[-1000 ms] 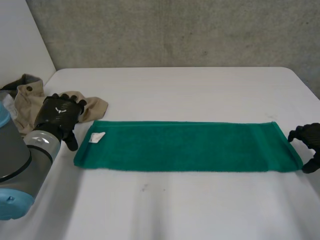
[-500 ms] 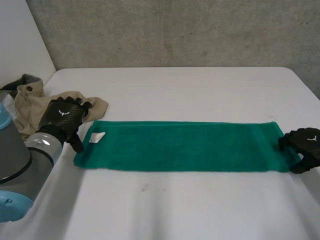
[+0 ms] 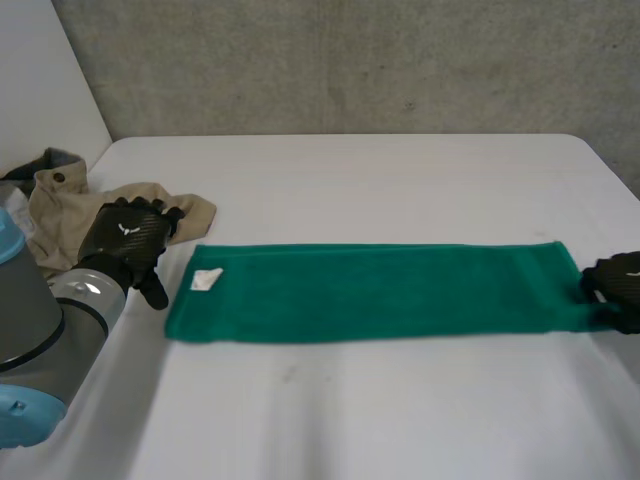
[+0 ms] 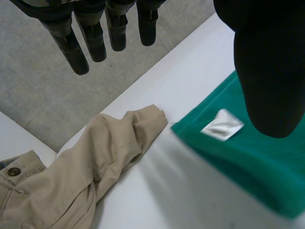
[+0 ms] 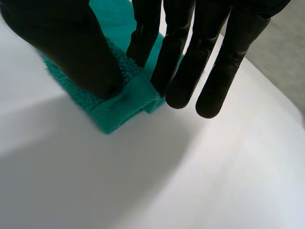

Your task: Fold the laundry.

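White table [image 3: 400,190] across most of head view, grey wall [image 3: 350,60] behind. Green towel [image 3: 380,292] flat on it: one long strip running left to right through frame ctr, far-right end at right hand. Left arm [image 3: 40,340] big in lower-left corner, grey w/ light-blue cap. Beige garment [image 3: 60,215] heaped at left edge, one part reaching close to towel's upper-left corner. Left hand [image 3: 125,240] mid-left, just beside towel's left end, overlapping garment in head view; in wrist view fingers [image 4: 81,47] straight and apart, thumb hanging above towel near label, nothing held. Right hand [image 3: 620,285] at right edge, mid-height, clamped on towel's end. In wrist view thumb pressed on top of corner, fingers [image 5: 181,71] straight, nearest one against cloth opposite thumb. White label [image 3: 207,280] on towel, near left end.
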